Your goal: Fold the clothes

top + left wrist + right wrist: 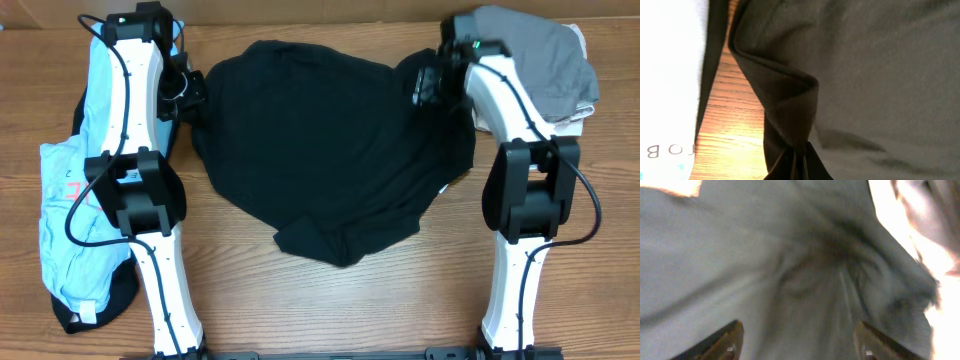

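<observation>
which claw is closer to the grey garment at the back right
Right. The right claw sits just left of the grey garment, over the black shirt edge. The left claw is far off at the shirt's opposite side, pinching it.

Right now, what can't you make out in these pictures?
Light blue printed garment: overhead, left arm covers part of its print.
Grey fabric garment: overhead, right arm hides one side.
Plain black fabric T-shirt: right wrist view too blurred for folds.
Left gripper: overhead, fingertips lost against black cloth.
</observation>
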`<state>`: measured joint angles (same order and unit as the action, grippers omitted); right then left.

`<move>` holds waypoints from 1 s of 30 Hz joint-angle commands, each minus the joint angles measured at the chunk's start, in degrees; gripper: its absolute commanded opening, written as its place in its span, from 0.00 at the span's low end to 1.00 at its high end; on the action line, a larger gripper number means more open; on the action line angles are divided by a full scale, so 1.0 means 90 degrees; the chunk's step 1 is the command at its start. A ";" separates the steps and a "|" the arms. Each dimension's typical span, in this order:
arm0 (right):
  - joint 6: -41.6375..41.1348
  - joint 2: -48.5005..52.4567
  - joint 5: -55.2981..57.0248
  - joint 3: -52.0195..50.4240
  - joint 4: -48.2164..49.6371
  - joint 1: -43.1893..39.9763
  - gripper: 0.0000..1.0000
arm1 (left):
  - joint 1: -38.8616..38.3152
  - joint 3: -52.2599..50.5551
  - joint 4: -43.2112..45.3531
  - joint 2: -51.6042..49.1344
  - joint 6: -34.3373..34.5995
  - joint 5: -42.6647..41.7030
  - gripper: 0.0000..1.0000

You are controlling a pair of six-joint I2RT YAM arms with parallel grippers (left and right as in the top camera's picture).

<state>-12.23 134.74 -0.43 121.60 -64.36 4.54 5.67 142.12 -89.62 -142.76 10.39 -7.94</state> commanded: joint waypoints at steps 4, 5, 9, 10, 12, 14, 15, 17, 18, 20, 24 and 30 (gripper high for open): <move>0.0007 -0.1003 -0.0857 0.1693 -0.1999 0.0092 0.77 | 0.0046 -0.0005 -0.0039 0.0087 -0.0333 -0.0046 0.04; 0.0007 -0.1178 -0.0911 0.1758 -0.2246 0.0107 0.77 | 0.0046 -0.0002 -0.0041 0.0109 -0.0352 -0.0046 0.04; 0.0010 -0.1970 -0.1059 0.1775 -0.3155 0.0219 0.76 | 0.0044 0.0007 -0.0061 0.0311 -0.0449 -0.0046 0.04; 0.0007 -0.2161 -0.1059 0.1775 -0.3354 0.0270 0.76 | 0.0044 0.0007 -0.0058 0.0376 -0.0449 -0.0049 0.04; 0.0005 -0.2499 -0.1061 0.1768 -0.3636 0.0381 0.75 | 0.0034 0.0007 -0.0056 0.0493 -0.0449 -0.0049 0.04; -0.0051 -0.2856 -0.1110 0.1620 -0.3633 0.0529 0.75 | 0.0032 0.0007 -0.0056 0.0595 -0.0449 -0.0053 0.04; -0.0129 -0.3019 -0.1088 0.1574 -0.3633 0.0636 0.75 | 0.0032 0.0007 -0.0053 0.0636 -0.0449 -0.0051 0.04; -0.0236 -0.3303 -0.1115 0.1404 -0.3633 0.0889 0.75 | 0.0034 0.0007 -0.0029 0.0678 -0.0466 -0.0051 0.04; -0.0333 -0.3436 -0.1117 0.1256 -0.3633 0.1069 0.75 | 0.0034 0.0007 -0.0029 0.0697 -0.0466 -0.0053 0.04; -0.0338 -0.3655 -0.1100 0.0809 -0.3633 0.1552 0.75 | 0.0034 0.0007 -0.0029 0.0697 -0.0466 -0.0053 0.04; -0.0704 -0.3762 -0.0670 -0.0216 -0.3628 0.2358 0.75 | 0.0034 0.0007 0.0041 0.0697 -0.0469 -0.0051 0.04; -0.1523 -0.3762 -0.0457 -0.2382 -0.2742 0.3218 0.74 | 0.0034 0.0007 0.0136 0.0697 -0.0471 -0.0049 0.04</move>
<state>-20.25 100.88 -6.61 107.22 -91.50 31.53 5.98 142.10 -88.62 -138.30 7.29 -7.94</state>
